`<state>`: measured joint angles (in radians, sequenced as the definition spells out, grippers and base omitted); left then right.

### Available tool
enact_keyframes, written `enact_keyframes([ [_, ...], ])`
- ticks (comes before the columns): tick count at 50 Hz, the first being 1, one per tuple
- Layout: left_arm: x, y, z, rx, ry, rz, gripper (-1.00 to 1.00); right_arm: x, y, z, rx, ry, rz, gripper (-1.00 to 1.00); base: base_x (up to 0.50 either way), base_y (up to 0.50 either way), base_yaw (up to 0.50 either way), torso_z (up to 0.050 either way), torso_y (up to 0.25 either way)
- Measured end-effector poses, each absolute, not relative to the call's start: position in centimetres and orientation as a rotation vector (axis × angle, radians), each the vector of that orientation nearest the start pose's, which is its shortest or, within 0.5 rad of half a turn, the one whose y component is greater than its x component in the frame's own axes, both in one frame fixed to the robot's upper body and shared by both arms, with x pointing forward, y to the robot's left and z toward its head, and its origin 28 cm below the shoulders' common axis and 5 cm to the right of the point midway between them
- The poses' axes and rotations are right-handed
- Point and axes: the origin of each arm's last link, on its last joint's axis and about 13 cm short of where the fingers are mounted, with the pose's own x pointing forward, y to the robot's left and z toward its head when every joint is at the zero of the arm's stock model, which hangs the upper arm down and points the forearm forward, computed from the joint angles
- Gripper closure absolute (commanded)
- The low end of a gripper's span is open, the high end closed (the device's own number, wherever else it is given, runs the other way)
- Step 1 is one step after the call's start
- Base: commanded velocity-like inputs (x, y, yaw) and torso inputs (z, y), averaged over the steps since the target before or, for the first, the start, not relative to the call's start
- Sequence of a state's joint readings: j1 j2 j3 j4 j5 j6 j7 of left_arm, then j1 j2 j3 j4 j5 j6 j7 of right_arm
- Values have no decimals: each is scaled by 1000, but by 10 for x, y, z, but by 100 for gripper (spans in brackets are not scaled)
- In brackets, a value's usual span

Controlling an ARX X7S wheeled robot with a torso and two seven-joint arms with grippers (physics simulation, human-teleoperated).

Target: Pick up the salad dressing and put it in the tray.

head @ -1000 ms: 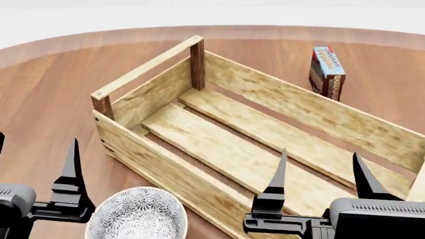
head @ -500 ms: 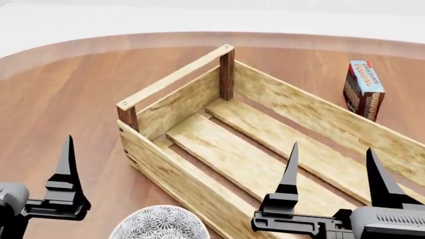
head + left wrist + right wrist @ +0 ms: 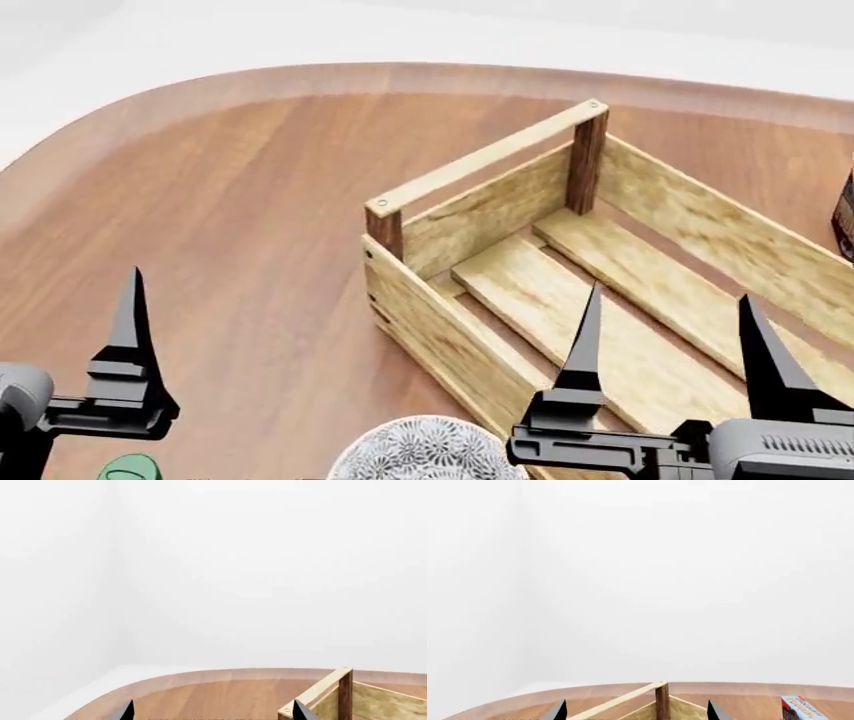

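The only lettering anywhere is on the blue-topped box (image 3: 802,709) standing on the table beyond the crate, seen from the right wrist camera, and its print is cut off at the frame edge and far too small to read.

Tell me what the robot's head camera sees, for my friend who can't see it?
An empty light-wood slatted tray sits on a round wooden table. Two open black grippers, left and right, hover nearest the camera, with a patterned bowl between them and a green cap just below the left one.
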<state>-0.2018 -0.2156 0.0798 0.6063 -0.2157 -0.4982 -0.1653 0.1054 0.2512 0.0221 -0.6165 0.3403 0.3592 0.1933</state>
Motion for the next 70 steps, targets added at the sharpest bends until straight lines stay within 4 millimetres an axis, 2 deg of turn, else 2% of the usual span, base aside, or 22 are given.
enact_keyframes([
  [60, 224, 218, 146, 18, -284, -29, -100, 209, -126, 140, 81, -338, -2, -100, 0, 0, 500, 0, 0],
  [70, 224, 218, 146, 19, -282, -28, -100, 210, -123, 135, 35, -293, 44, -100, -29, 41, 0, 0, 0],
])
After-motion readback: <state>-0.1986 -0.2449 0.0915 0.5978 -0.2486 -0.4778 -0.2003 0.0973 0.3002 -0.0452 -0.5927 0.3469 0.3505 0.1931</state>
